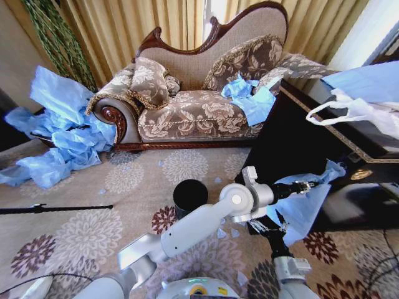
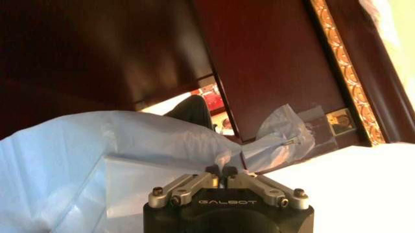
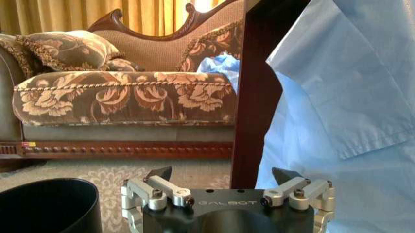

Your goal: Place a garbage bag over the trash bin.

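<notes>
Head view shows the left hand (image 1: 303, 185) pinched shut on the bag (image 1: 304, 210), holding it up beside the dark cabinet (image 1: 293, 146), well right of the bin (image 1: 190, 197) standing bare on the carpet. The right hand (image 3: 224, 180) hangs wide and empty beside the bag's lower part. I'd judge the mouth must be spread before lowering, so the right should catch the free edge.

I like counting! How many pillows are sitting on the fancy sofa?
3: one pillow at the sofa's left end, a second leaning on its backrest, a third at the right end. Blue bags may hide more.
</notes>
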